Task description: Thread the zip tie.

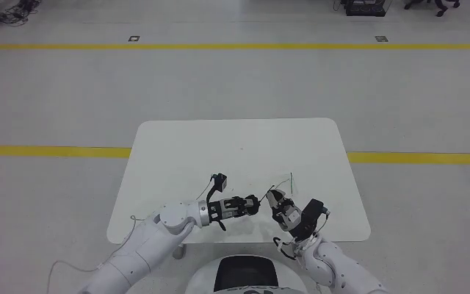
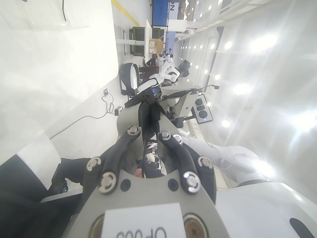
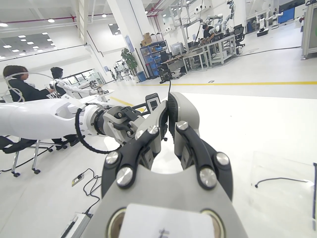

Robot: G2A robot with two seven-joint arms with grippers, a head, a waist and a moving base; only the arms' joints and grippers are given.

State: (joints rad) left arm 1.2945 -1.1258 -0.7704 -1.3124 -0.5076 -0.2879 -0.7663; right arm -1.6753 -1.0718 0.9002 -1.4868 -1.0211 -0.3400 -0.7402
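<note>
**Right wrist view.** The lower part of the zip tie is hidden between the closed pads of the right end effector. A second tie, lying on the desk, is cut off by the picture's edge.

**Left wrist view.** Whatever the left end effector clamps above the desk is a dark blur.

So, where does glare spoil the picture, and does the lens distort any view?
Left wrist view: ceiling lights flare in streaks, and the table is washed pale. Right wrist view: even light, but the wide lens makes the pillar lean. Top view: no glare.
</note>
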